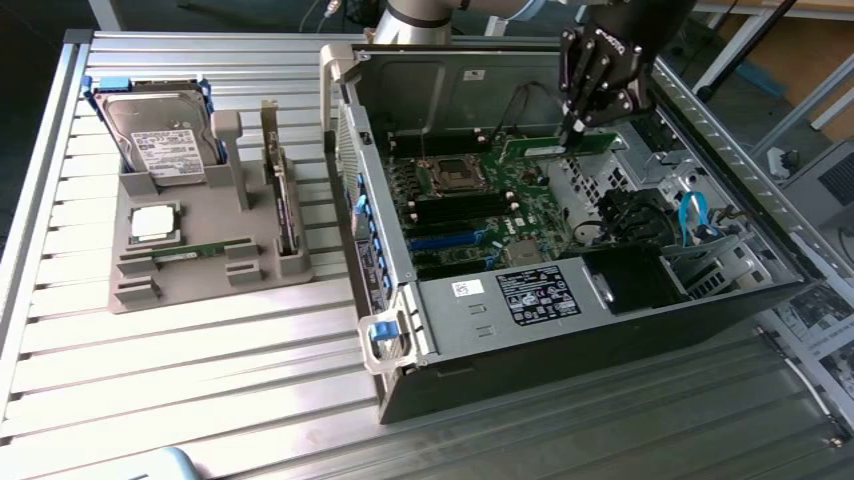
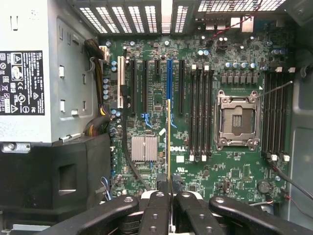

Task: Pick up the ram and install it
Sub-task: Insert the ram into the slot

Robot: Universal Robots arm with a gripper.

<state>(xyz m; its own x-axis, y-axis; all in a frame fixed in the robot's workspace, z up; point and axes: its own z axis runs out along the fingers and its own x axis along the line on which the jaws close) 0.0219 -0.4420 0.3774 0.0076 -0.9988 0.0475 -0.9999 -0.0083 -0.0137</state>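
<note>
Jaws closed tight on the ram (image 1: pixel 577 146), gripping its upper edge. The stick hangs inside the open computer case (image 1: pixel 461 300), above the motherboard (image 2: pixel 156 93). Risk: any skew against the memory slots (image 2: pixel 200 112) could jam or crack it. The grey tray (image 1: pixel 200 290) on the counter (image 1: pixel 200 400) holds a hard drive (image 1: pixel 160 140) and a processor (image 1: pixel 154 222).

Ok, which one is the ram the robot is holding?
Find the big open computer case. Above its green motherboard hangs the black gripper, shut on the ram. It is a thin narrow green stick up in the air, while the motherboard lies flat inside.
</note>
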